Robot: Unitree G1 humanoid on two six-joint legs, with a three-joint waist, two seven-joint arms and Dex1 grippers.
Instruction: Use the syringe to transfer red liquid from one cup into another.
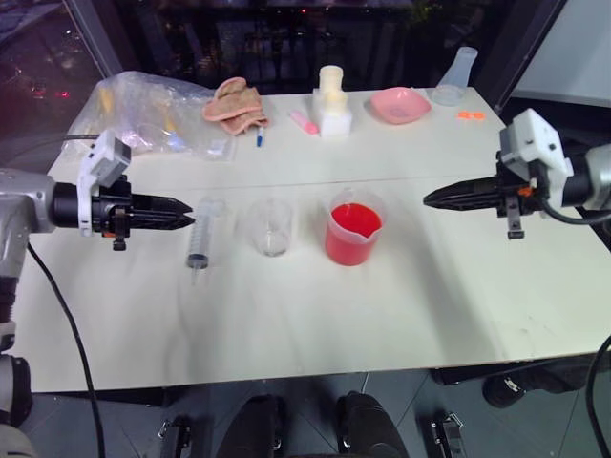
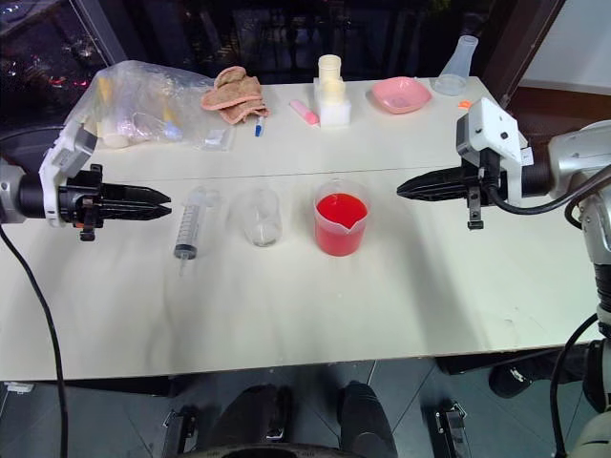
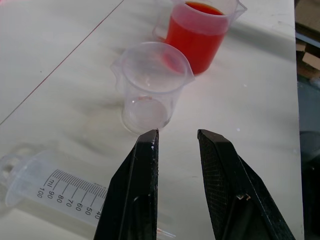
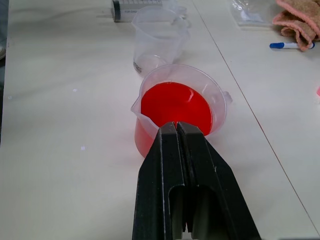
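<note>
The syringe [image 1: 201,239] lay on the tabletop [image 1: 286,324] beside the empty smaller cup [image 1: 270,227] and red-filled beaker [image 1: 353,229]. Left end effector [image 1: 187,212] stood slightly parted, empty; right end effector [image 1: 430,199] was closed, empty.

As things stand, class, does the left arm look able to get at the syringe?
Probably yes. The syringe lies flat on the table just beyond the left pincer, with nothing between them; the small empty cup stands on its far side.

The head's two eyes look forward and down over the whole worktop [image 1: 286,324] from above, while each wrist camera peers close along its own pincer, both sharing the beaker [image 4: 175,107].
</note>
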